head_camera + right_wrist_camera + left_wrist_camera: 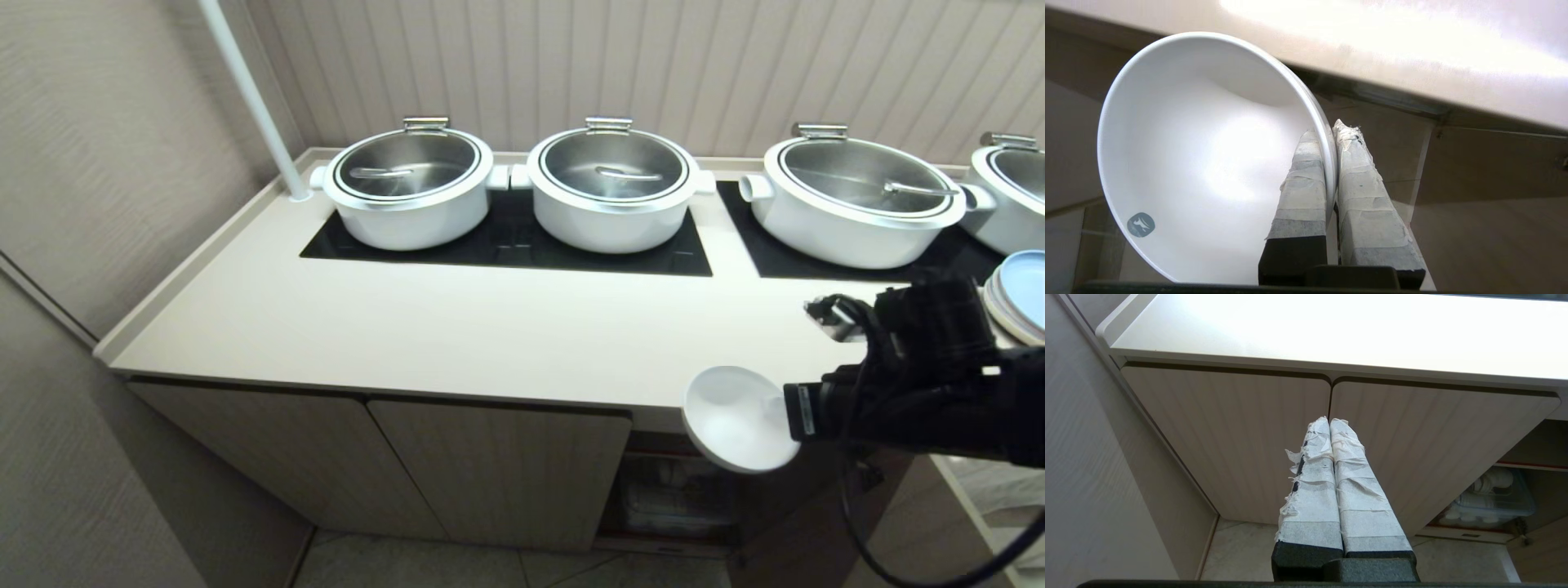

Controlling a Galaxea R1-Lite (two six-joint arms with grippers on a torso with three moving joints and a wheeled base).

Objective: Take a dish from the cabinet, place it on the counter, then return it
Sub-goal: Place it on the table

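The right gripper (1331, 139) is pinching the rim of the small round white ceramic bowl (735, 418) between its taped fingers (1302, 188) — one inside, one outside. The bowl is hanging tilted just off the front edge of the long cream-beige countertop (457, 327), above the beige fluted cabinet's (490, 465) open compartment. The left gripper (1329, 424) is sitting pressed closed, empty — facing the doors.

Bare counter (457, 327) foreground (pots (408, 188) behind)
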